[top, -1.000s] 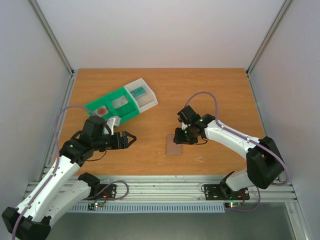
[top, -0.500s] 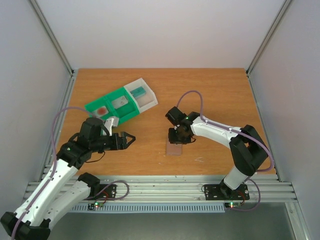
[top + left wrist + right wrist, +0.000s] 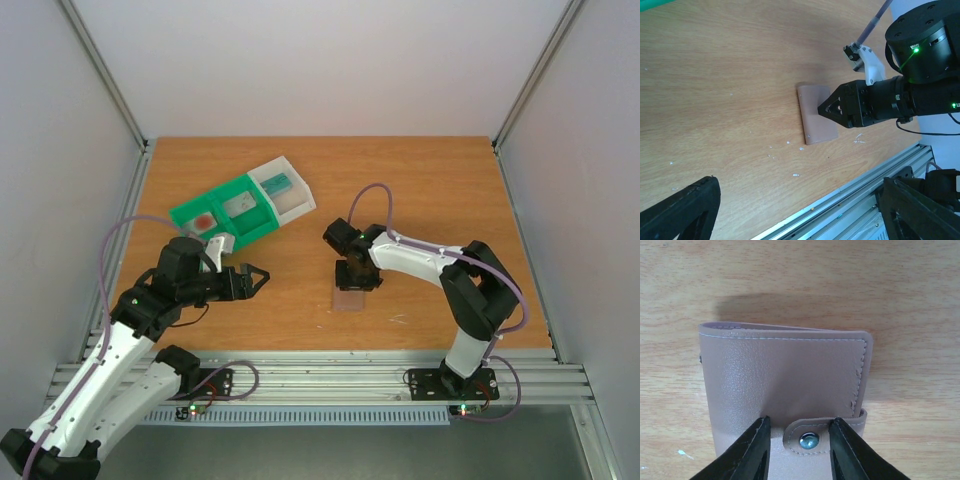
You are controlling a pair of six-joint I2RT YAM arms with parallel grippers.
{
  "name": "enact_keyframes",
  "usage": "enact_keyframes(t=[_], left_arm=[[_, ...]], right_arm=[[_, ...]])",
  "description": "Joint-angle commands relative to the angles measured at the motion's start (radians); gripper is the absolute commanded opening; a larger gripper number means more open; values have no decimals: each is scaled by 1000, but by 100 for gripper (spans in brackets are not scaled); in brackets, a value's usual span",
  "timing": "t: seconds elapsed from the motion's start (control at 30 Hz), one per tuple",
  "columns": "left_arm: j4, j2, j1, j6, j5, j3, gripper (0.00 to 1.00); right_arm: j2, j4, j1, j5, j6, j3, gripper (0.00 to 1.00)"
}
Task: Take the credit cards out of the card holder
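The card holder [image 3: 348, 297] is a pinkish-taupe wallet lying folded shut on the table, its snap tab [image 3: 809, 441] fastened. It also shows in the left wrist view [image 3: 812, 120] and fills the right wrist view [image 3: 785, 375]. My right gripper [image 3: 356, 282] points down onto its far end, jaws open, with the fingertips [image 3: 752, 452] on either side of the snap. My left gripper [image 3: 258, 277] is open and empty, hovering to the holder's left. Cards lie in the tray: one with a red blotch [image 3: 204, 220], one pale [image 3: 238, 205], one teal [image 3: 279, 184].
The green-and-white compartment tray [image 3: 262, 222] stands at the back left, beyond the left gripper. The metal rail [image 3: 850, 200] runs along the table's near edge. Small white flecks [image 3: 796, 175] lie on the wood near the holder.
My right gripper has moved left and down onto the card holder's far end. The left arm has shifted only slightly.
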Motion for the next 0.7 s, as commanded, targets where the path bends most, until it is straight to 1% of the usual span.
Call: enact_keyframes(t=[0.0,0.23,0.4,0.5,0.67], left_arm=[[22,-16,4,10,-10,-5,88],[19,-20,4,5,-11,-11,91],[10,-4,4,2,-24,1,91],[-7,11,4,-2,-32,5,91],[-2,25,4,-10,-7,0,88]], right_arm=[[33,-23,13,36,12,24,32],[21,-15,34,47,-5,26,18],[16,-17,44,54,-17,31,2],[8,-12,46,54,-18,24,1],[-23,21,53,30,-36,6,1]])
